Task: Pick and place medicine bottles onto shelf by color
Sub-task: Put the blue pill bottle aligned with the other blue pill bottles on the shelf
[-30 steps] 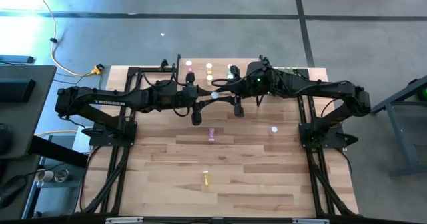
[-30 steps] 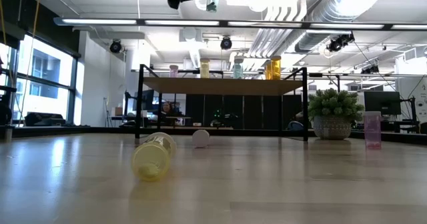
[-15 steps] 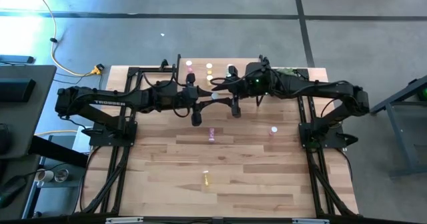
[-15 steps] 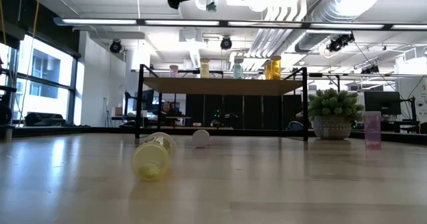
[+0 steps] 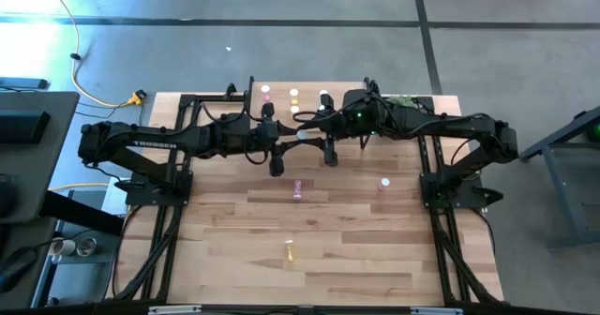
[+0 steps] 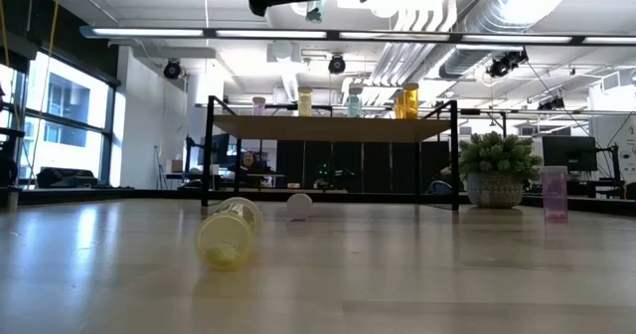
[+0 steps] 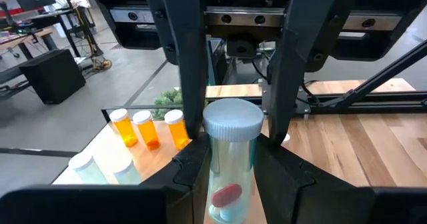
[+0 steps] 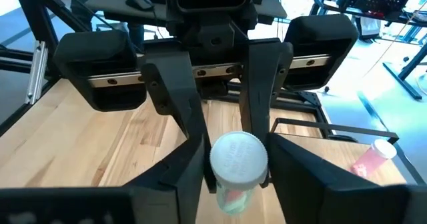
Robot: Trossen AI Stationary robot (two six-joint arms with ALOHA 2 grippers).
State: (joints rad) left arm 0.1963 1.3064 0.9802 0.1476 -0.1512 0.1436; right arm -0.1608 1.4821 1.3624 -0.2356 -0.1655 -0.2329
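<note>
Hidden: we see little of the small light-wood shelf on black legs (image 6: pixel 333 128) from above, since both arms cross over it. In the low view the grippers are cut off by the top edge.
Hard to make out: a small white round thing (image 6: pixel 299 206) lies in front of the shelf. We cannot tell whether it is a cap or a whole bottle.
Left gripper (image 7: pixel 230 163): clenched on the body of a pale green translucent bottle with a white ribbed cap (image 7: pixel 231 144). It holds the bottle in the air in front of the shelf, between the two arms.
Right gripper (image 8: pixel 237 176): it faces the left one, with a finger on each side of the same bottle's white cap. We cannot tell whether the fingers press the cap or only flank it.
Shelf load: in the low view, a pink, a yellow, a green and an orange bottle group stand in a row on the board. The left wrist view shows three orange bottles (image 7: pixel 151 128) side by side.
Table: a yellow bottle (image 6: pixel 229 233) lies on its side at the near middle. A pink bottle (image 6: pixel 555 193) stands upright far to the right, beside a green potted plant (image 6: pixel 500 170).
Change: compared with a second ago, the right arm has slid a little toward the left arm. The white cap of a shelf bottle (image 5: pixel 324 96) now shows more clearly from above. The bottles on the table lie where they were.
</note>
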